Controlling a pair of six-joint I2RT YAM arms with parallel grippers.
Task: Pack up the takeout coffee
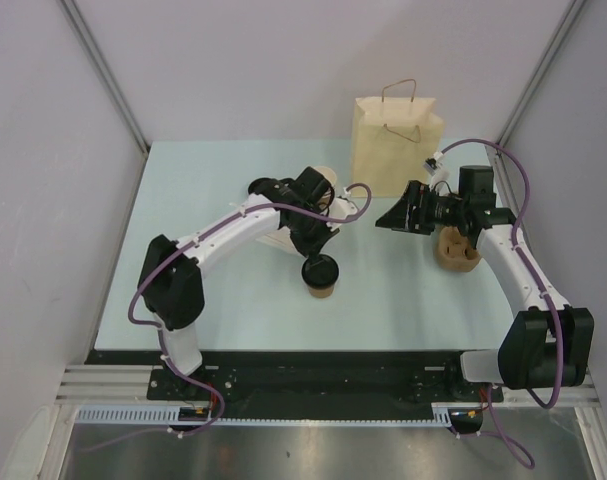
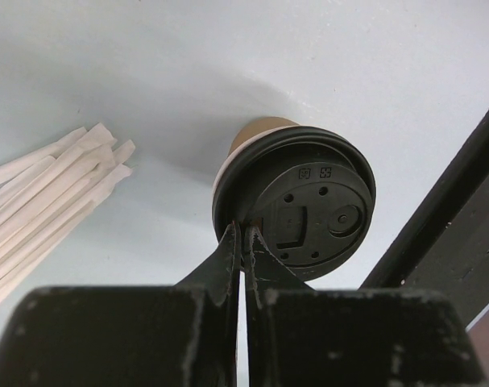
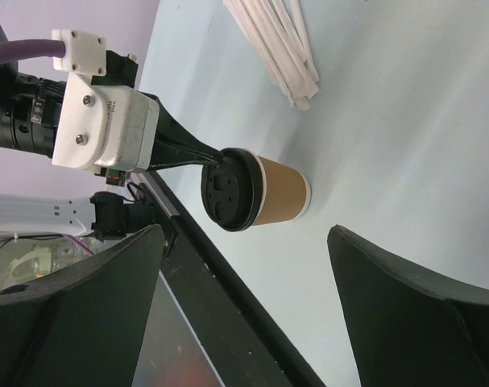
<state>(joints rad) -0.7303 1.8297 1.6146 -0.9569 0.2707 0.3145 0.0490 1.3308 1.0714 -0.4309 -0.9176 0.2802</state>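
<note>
The coffee (image 2: 308,201) stands upright on the surface (image 1: 233,300), its long axis vertical and its black lid on top, right at the tips of the left end effector (image 2: 242,238). That end effector is fully closed. Its two fingers are pressed together and their tips touch the near edge of the lid, though I cannot tell whether they pinch the rim or only rest against it. The right end effector (image 3: 246,238) is spread wide with nothing between its fingers. It faces the cup side-on, with the cup ahead of it and well apart. The left arm is therefore far nearer. The paper bag (image 1: 395,140) stands beyond the right end effector, on the far side from the cup, so in my judgement the cup has to travel that way.
</note>
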